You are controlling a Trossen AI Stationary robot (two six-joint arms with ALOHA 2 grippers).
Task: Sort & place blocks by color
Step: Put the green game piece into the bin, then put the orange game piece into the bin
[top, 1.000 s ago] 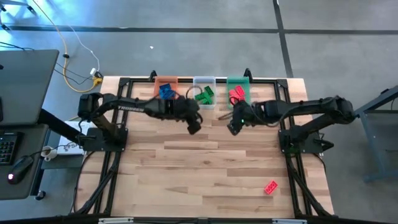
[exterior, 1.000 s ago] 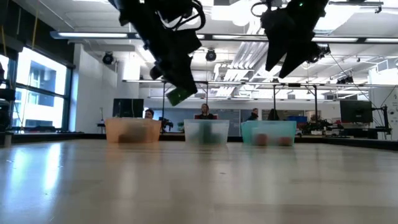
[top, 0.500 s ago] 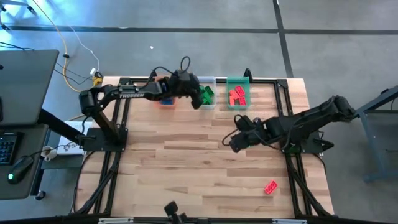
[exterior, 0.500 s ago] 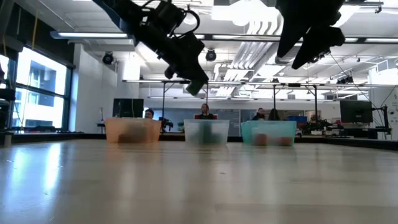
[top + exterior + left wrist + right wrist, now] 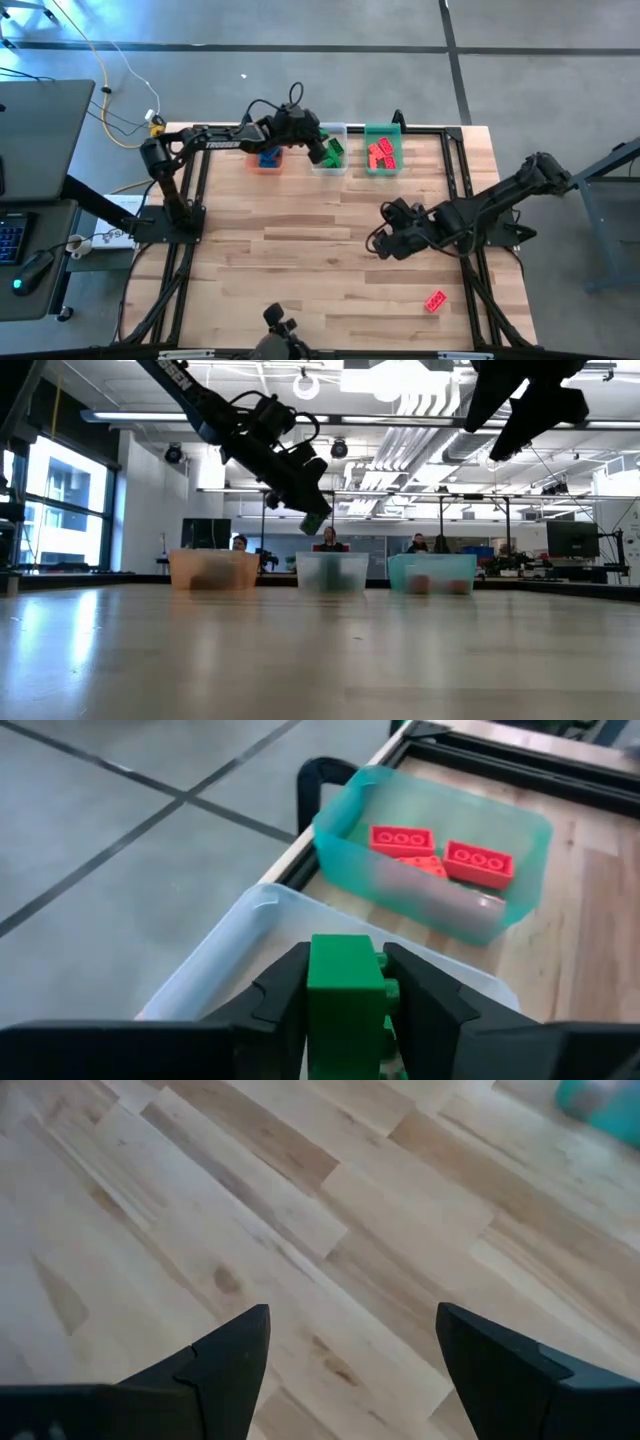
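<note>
My left gripper [image 5: 322, 150] hangs over the clear middle bin [image 5: 328, 132] at the far edge, shut on a green block [image 5: 345, 992], which also shows in the low view [image 5: 313, 523]. Green blocks [image 5: 334, 152] lie in that bin. The orange bin [image 5: 266, 162] holds blue blocks. The green bin [image 5: 345, 828] holds red blocks [image 5: 402, 840]. A single red block [image 5: 435, 300] lies flat on the table near the right front. My right gripper [image 5: 379, 241] stands open above bare wood [image 5: 340, 1280], right of centre. My left gripper pinches the green block by two opposite sides [image 5: 322, 982] between its two fingers. The fingers slant downward, coming from the table's left. The block is lifted clear, above the clear bin's rim [image 5: 262, 898].
The three bins stand in a row along the far edge, orange, clear, green from left to right. A black frame rail [image 5: 430, 128] runs behind them. The wide wooden middle and front of the table [image 5: 300, 260] are bare but for the red block.
My left gripper has carried the green block from just in front of the bins toward the far edge, to above the clear bin. My right gripper, still open, has drawn back from the green bin toward the near edge.
</note>
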